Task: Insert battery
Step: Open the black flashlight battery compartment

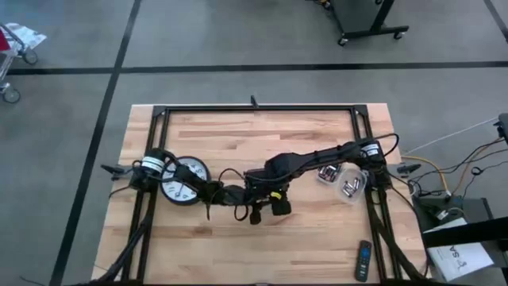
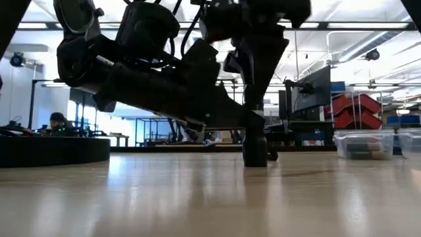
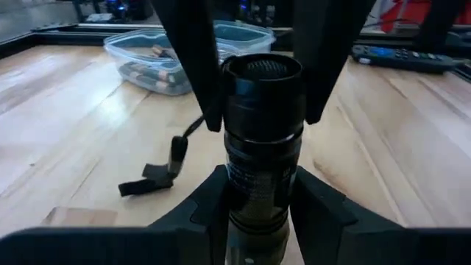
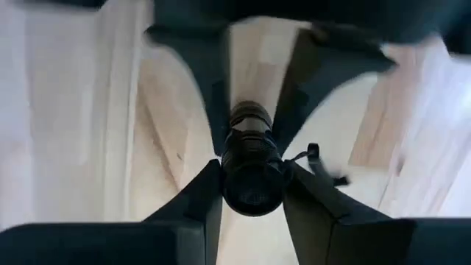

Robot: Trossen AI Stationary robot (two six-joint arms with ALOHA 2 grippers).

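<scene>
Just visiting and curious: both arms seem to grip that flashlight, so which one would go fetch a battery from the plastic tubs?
Probably the right. Both the left hand and right hand clamp the flashlight, but the battery tubs sit beside the right arm's base, far from the left arm's.

One flashlight [image 3: 262, 147], two tubs [image 1: 341, 179], one remote [image 1: 363, 260].
</scene>
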